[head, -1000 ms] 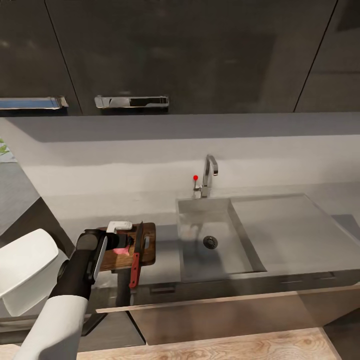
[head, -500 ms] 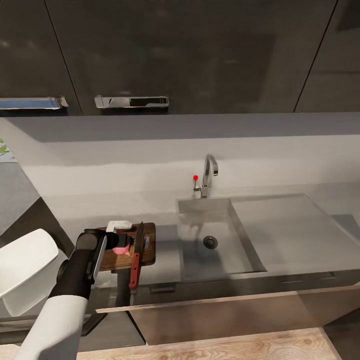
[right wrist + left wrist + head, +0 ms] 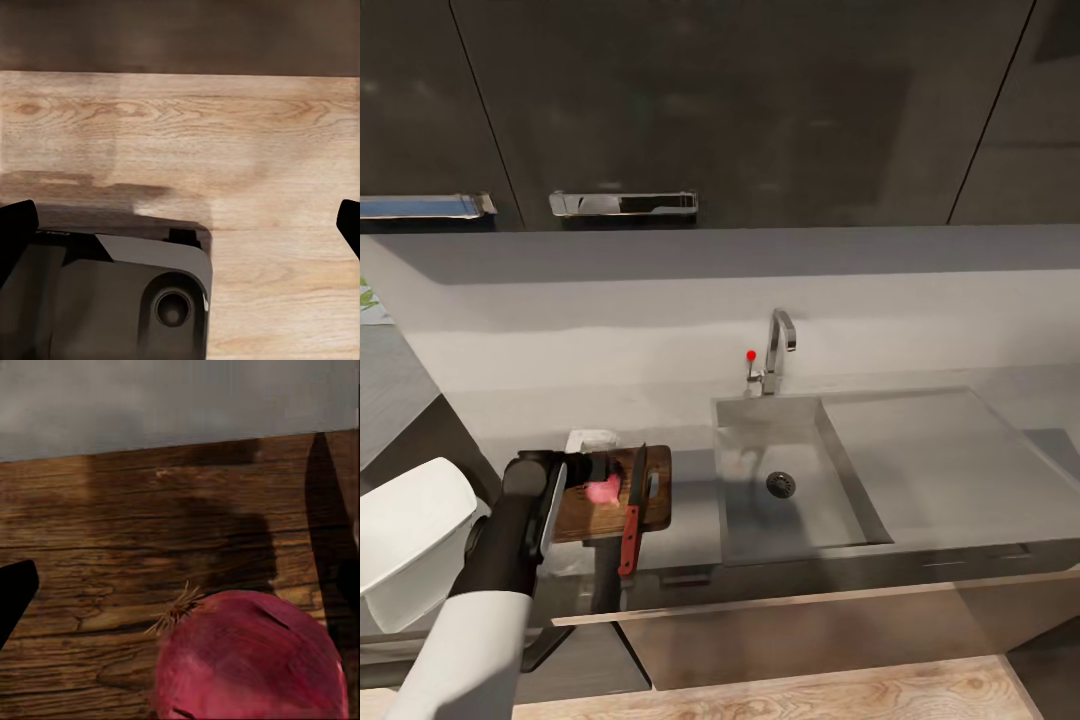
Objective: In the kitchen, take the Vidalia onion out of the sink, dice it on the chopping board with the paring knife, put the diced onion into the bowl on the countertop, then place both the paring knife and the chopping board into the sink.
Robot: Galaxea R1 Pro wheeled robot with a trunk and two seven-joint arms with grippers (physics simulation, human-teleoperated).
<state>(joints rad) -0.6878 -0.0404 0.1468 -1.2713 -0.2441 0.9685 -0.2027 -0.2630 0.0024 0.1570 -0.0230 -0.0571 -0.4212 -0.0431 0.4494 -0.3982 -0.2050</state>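
Observation:
The Vidalia onion [image 3: 600, 491], reddish-pink here, lies on the brown chopping board [image 3: 652, 505] left of the sink [image 3: 800, 520]. Close up, the onion [image 3: 251, 664] rests on the wood grain of the board [image 3: 112, 532], its root tuft pointing up. My left gripper [image 3: 592, 470] hovers over the board's left part, open, fingertips [image 3: 15, 592] wide apart and the onion loose between them. The paring knife [image 3: 629, 535] lies along the board's right side, red handle over the front edge, and its dark blade [image 3: 328, 525] shows beside the onion. The white bowl [image 3: 410, 540] sits at far left.
A chrome faucet [image 3: 778, 352] with a red dot stands behind the basin, and a flat drainboard [image 3: 940, 450] lies to its right. Dark wall cabinets hang above. My right gripper [image 3: 180, 225] is open over the wooden floor [image 3: 247, 142], above the robot's dark base [image 3: 112, 300].
My left gripper has drawn back to the left and slightly farther from the front edge, uncovering more of the onion on the board. The knife, board and bowl have stayed put.

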